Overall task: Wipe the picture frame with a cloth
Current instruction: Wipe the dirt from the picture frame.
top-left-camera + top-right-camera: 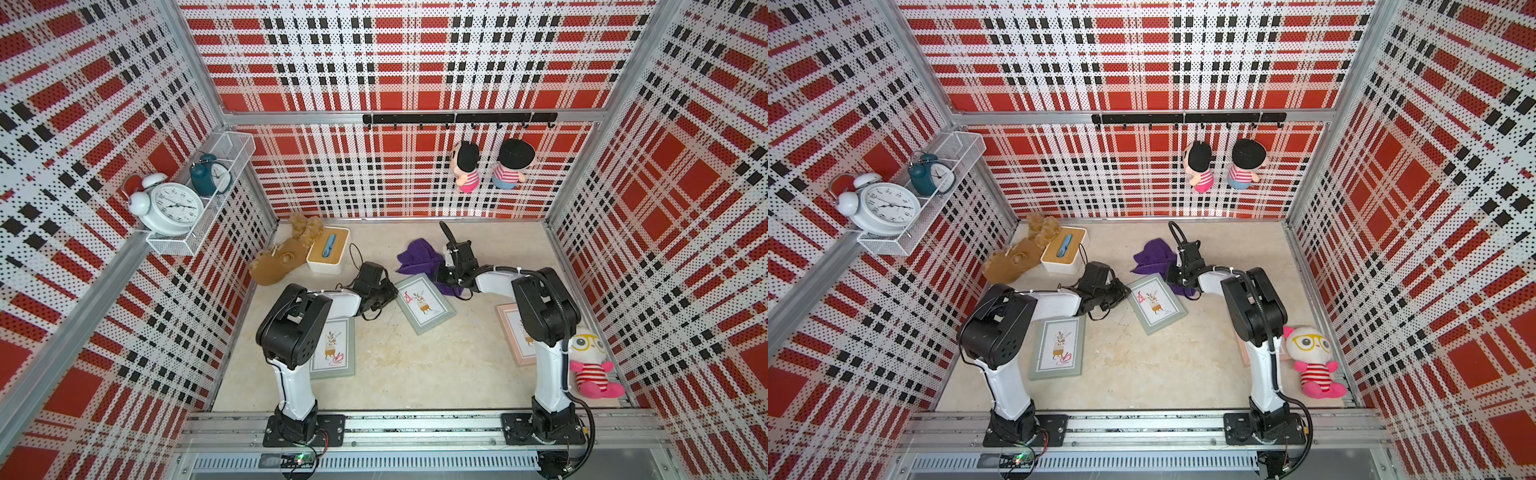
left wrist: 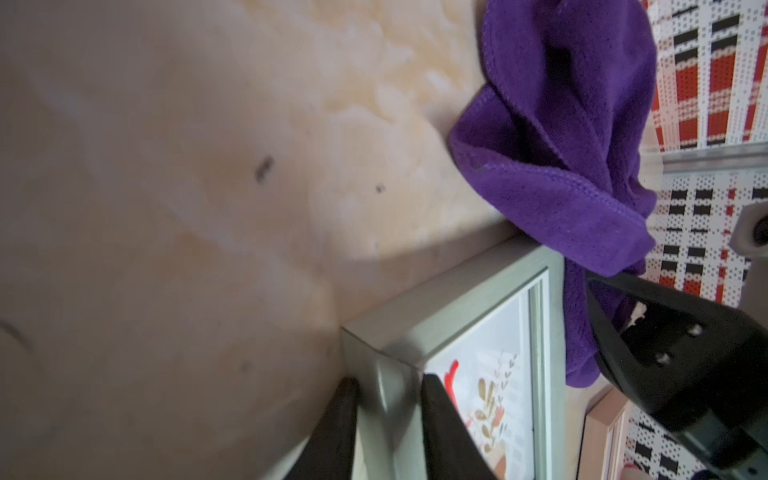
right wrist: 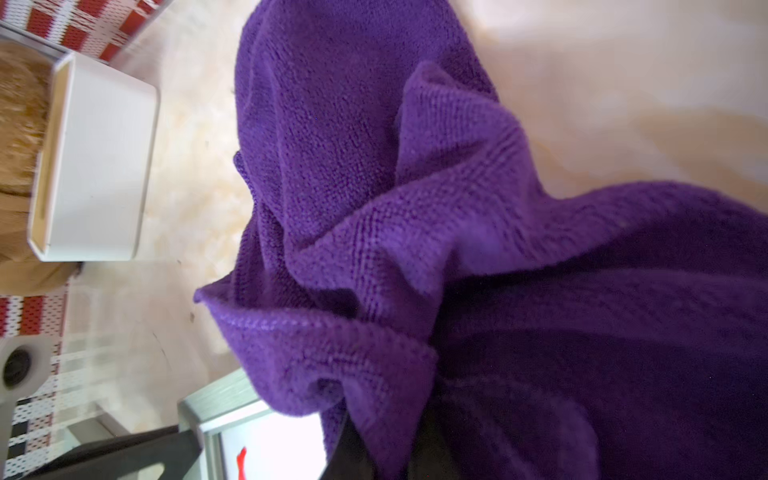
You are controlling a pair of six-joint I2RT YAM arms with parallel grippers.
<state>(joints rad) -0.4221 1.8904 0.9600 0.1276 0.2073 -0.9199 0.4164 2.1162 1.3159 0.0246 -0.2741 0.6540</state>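
Purple cloth (image 1: 417,257) lies bunched on the beige table (image 1: 415,374) behind the picture frame (image 1: 426,309) and trails over its far right corner. The right gripper (image 3: 382,457) is pinched tight on a fold of it there. The left gripper (image 2: 388,415) is at the frame's far left corner, its jaws drawn in on the grey-green rim: one finger (image 2: 332,428) presses the outer side and the other (image 2: 444,428) rests on the front face.

Behind the left gripper, near it, stand a white box (image 1: 328,249) with a wooden lid and a tan plush toy (image 1: 278,262) against the left wall.

There are three frames in all. The held one sits mid-table, skewed to the table's edges. A second grey-green frame (image 1: 334,353) lies partly under the left arm, and a pink frame (image 1: 511,328) is mostly hidden by the right arm.

Three striped dolls show in both top views: two hang from the hook rail (image 1: 457,119) on the back wall, and one (image 1: 592,365) sits at the table's right edge. Two alarm clocks, one white (image 1: 170,208) and one teal (image 1: 208,174), stand in a wire shelf (image 1: 174,245) on the left wall.

Bare table lies between the two arms in front of the held frame, and again at the far right behind the right arm.
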